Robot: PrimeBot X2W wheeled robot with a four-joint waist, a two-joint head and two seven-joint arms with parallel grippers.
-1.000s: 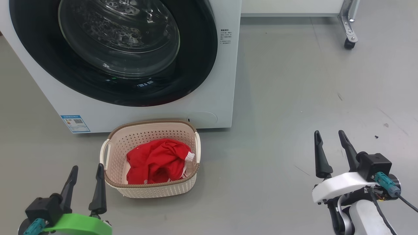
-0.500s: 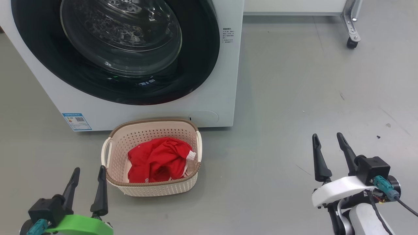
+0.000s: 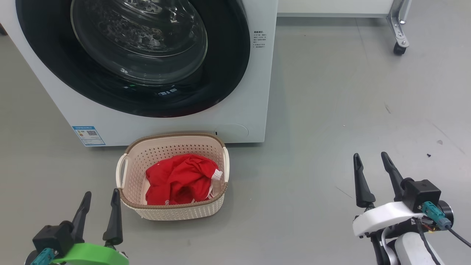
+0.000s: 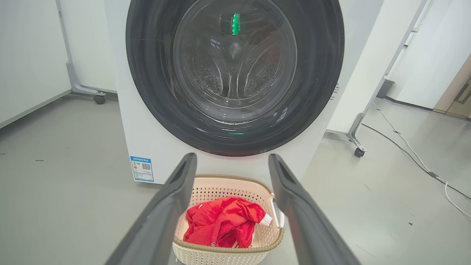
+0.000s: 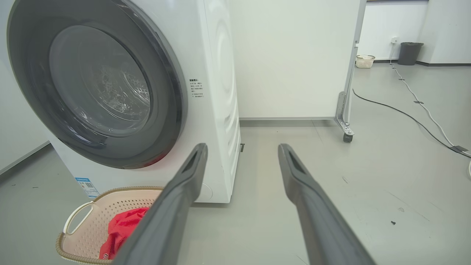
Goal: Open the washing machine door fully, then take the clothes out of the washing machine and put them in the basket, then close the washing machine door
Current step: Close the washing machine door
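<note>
While clothes (image 3: 176, 180) lie in the basket (image 3: 176, 212), door (image 3: 228, 73) closed, left gripper (image 3: 102, 192) and right gripper (image 3: 369, 154) wide, empty

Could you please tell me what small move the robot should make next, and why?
Probably just rest both arms where they are: the washing machine door looks shut flush, the clothes lie in the basket, and the left gripper and right gripper hang empty, jaws open, clear of both. The task looks finished.
</note>
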